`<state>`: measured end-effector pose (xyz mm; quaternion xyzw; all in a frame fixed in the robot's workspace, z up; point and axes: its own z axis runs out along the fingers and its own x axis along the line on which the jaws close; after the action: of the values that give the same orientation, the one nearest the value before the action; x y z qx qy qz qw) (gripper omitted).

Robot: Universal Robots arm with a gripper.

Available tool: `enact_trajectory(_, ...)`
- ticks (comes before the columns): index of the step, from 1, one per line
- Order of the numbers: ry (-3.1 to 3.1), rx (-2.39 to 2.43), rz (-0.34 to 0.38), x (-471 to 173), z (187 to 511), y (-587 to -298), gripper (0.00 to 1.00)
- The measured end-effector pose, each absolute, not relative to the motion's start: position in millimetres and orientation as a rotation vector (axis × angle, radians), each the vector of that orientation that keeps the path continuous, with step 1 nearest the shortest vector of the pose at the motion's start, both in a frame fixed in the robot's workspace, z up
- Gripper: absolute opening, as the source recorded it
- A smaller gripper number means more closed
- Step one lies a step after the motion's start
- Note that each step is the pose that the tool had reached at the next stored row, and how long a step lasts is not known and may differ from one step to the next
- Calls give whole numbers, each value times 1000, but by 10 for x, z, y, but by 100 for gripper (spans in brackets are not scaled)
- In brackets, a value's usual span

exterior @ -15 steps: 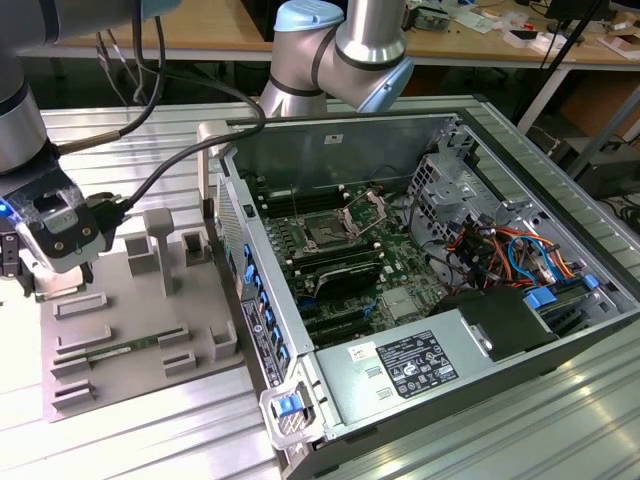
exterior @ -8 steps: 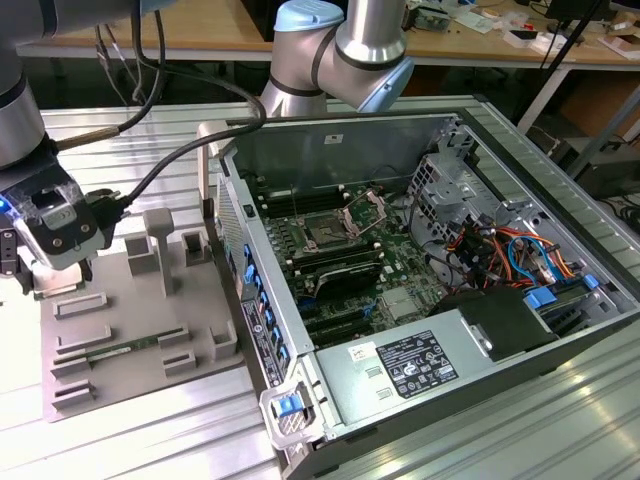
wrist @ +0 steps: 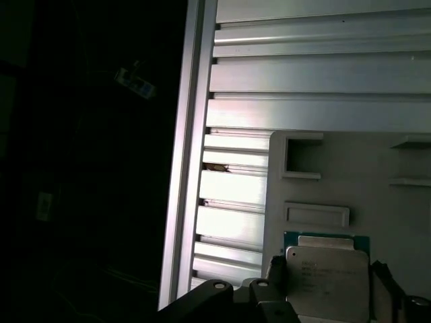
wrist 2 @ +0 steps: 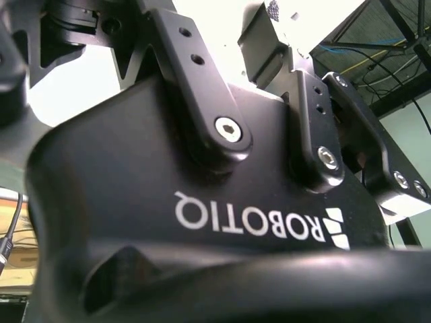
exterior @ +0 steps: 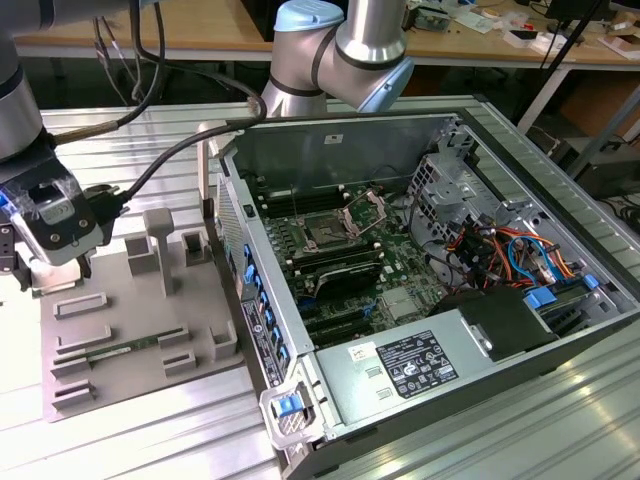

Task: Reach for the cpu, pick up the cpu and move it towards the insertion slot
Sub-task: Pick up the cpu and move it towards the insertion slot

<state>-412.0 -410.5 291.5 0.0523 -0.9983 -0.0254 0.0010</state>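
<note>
First wrist view shows the gripper (wrist: 328, 291) holding the cpu (wrist: 328, 269) above the grey tray's (wrist: 377, 195) edge.

LIGHT | first wrist view: area beside the gripper (wrist: 328, 286) and off the table edge near black | aluminium table (wrist: 303, 74) ahead of gripper brightly lit, banded glare along slats | cpu (wrist: 328, 276) at gripper: dull sheen, partly shaded | second wrist view: gripper body backlit, white washout behind | exterior view: even overhead light, table glare
</note>
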Motion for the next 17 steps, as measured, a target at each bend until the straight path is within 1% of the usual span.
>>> enact_trajectory(17,-3134,164,-81,-4120,3007,-4105,55)
